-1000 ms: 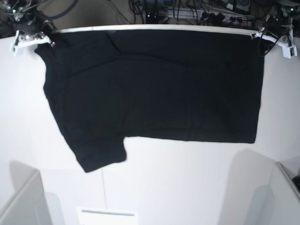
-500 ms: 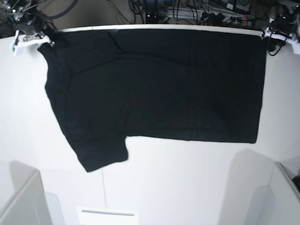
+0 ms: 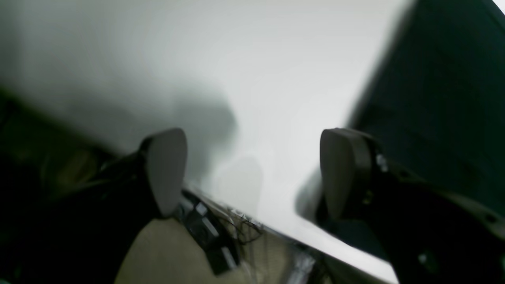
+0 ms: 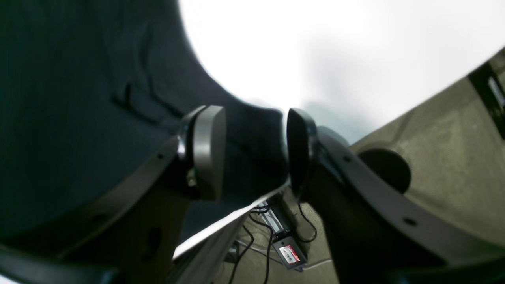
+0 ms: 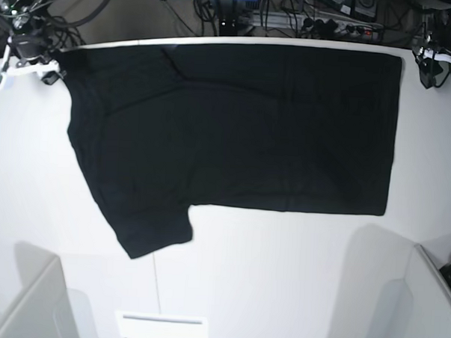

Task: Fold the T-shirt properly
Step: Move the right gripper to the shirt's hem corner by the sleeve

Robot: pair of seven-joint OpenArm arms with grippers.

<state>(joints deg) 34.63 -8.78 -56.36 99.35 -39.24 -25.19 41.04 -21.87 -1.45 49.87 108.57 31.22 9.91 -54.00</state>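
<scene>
At the far left edge of the white counter (image 5: 281,276), the right gripper (image 5: 24,59) hangs with jaws apart, a shirt corner between them, seemingly not pinched. The black shirt (image 5: 234,132) lies flat along the far edge, one sleeve pointing toward the near side, no print or writing visible. At far right, the left gripper (image 5: 440,58) has jaws wide apart over bare counter just beside the shirt.

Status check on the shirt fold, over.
Left gripper open, empty, beside the shirt's edge. Right gripper open, cloth between the pads, not pinched. T-shirt flat on the table, one sleeve sticking out. Nothing in the way.
</scene>
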